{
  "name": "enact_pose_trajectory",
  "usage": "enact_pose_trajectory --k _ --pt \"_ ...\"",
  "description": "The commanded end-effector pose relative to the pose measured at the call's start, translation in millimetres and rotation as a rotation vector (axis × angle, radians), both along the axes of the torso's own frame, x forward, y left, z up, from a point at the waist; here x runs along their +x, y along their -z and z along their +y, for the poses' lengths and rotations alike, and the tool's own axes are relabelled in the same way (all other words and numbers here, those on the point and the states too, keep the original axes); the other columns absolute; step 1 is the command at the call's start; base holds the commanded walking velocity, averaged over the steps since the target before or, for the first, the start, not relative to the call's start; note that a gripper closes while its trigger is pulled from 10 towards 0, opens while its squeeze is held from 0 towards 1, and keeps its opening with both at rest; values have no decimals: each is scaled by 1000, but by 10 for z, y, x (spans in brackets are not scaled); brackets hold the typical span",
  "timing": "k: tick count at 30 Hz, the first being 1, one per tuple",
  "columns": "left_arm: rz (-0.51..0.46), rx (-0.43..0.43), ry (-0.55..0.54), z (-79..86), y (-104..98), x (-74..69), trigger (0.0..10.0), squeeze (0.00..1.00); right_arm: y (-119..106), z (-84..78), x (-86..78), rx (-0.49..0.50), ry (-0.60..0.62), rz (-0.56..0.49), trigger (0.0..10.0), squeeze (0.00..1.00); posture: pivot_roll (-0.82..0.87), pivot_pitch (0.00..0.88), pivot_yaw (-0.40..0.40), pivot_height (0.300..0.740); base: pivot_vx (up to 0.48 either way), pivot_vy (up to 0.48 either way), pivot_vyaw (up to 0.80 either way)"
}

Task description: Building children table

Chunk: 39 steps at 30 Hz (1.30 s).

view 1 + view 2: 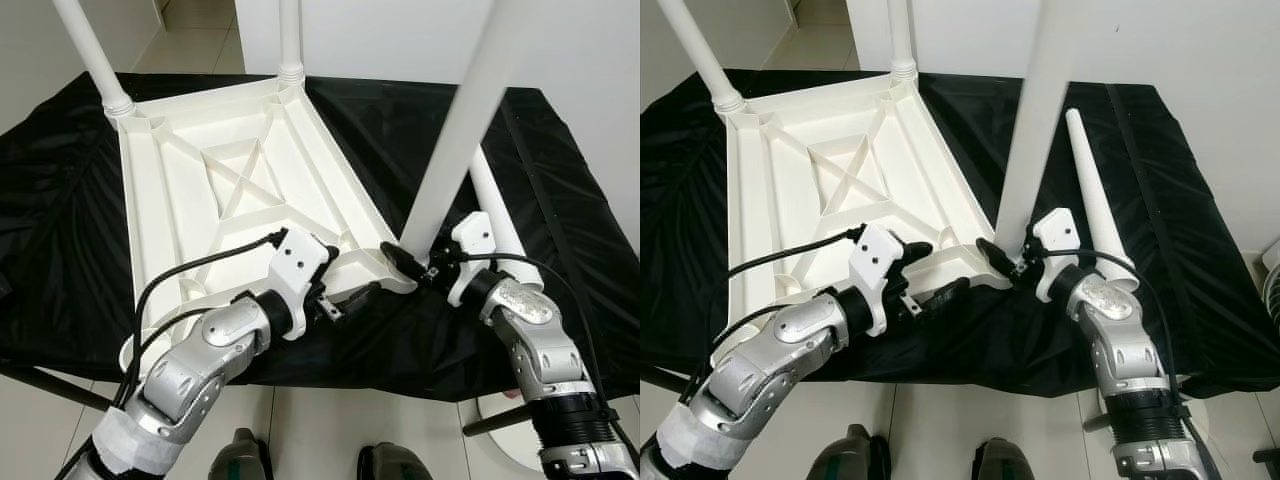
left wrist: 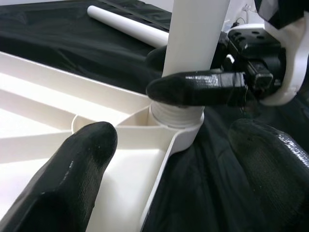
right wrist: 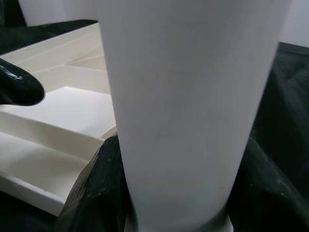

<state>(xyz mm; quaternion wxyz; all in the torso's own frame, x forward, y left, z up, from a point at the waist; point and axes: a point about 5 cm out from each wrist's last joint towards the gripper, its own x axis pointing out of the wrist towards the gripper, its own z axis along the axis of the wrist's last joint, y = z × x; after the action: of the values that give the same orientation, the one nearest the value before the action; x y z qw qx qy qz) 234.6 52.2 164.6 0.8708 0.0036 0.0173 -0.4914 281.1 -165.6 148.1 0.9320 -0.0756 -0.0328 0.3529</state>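
Left gripper (image 1: 345, 300): jaws spread wide, straddling the near corner edge of the upturned white tabletop (image 1: 215, 190). Right gripper (image 1: 410, 265): jaws clamped on the base of the leg (image 1: 462, 125) standing in that corner's socket. Spare leg (image 1: 1095, 200) lies on the black-draped desk (image 1: 60, 200) just behind. Two more legs stand at the far corners.

The upturned tabletop (image 1: 230, 190) lies on the cloth-covered worktop (image 1: 560, 200), toward its left. Two legs (image 1: 95, 55) stand in its far corners, and a third leg (image 1: 465, 120) stands in its near right corner. A loose leg (image 1: 1095, 195) lies on the worktop just right of that corner. The left pincer (image 1: 345, 300) sits at the tabletop's near edge; the right pincer (image 1: 405, 262) is at the third leg's base.
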Motion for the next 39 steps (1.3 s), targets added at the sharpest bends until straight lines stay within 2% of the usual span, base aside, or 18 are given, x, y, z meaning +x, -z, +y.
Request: enact_pose_trajectory --k 1,5,10,13,15,16,18,22,28,33,34,36,38,39 --pt "20 2 115 -37 21 -82 10000 0 53 89 -68 40 7 28 0 0 -36 102 76 740 0 0 0" --pt "26 -1 117 -44 22 -80 10000 0 50 159 -115 96 79 23 0 0 -34 103 75 740 0 0 0" --pt "30 -2 120 -50 20 -76 10000 0 57 201 -135 116 167 17 0 0 -23 109 75 740 0 0 0" --pt "36 7 135 -43 14 -82 10000 0 56 262 -188 179 366 16 0 0 -37 114 59 740 0 0 0" --pt "39 9 134 -40 21 -86 10000 0 60 267 -196 199 389 17 0 0 -37 114 59 740 0 0 0" --pt "41 12 133 -31 30 -97 10000 0 64 261 -210 221 455 25 0 0 -31 116 58 740 0 0 0" --pt "42 12 133 -30 31 -103 10000 0 71 261 -220 228 484 34 0 0 -33 117 58 740 0 0 0" --pt "49 12 130 -26 35 -117 10000 0 38 265 -258 235 630 12 0 0 -29 121 51 740 0 0 0" --pt "54 13 124 -25 48 -128 10000 0 52 279 -281 211 705 18 0 0 -24 123 44 740 0 0 0" --pt "56 15 109 -3 58 -108 10000 0 60 308 -261 222 690 41 157 0 -24 121 44 740 0 0 0" --pt "54 15 106 1 55 -101 10000 0 43 311 -249 222 679 31 10000 0 -24 121 44 740 0 0 0" --pt "53 15 104 4 52 -94 10000 0 28 313 -237 226 666 24 10000 0 -24 121 44 740 0 0 0" --pt "48 18 98 9 51 -75 10000 0 -8 307 -195 241 603 13 10000 1000 -22 108 42 740 0 0 0" --pt "48 18 98 9 51 -75 10000 0 -8 307 -195 241 603 13 10000 1000 -22 108 42 740 0 0 0"
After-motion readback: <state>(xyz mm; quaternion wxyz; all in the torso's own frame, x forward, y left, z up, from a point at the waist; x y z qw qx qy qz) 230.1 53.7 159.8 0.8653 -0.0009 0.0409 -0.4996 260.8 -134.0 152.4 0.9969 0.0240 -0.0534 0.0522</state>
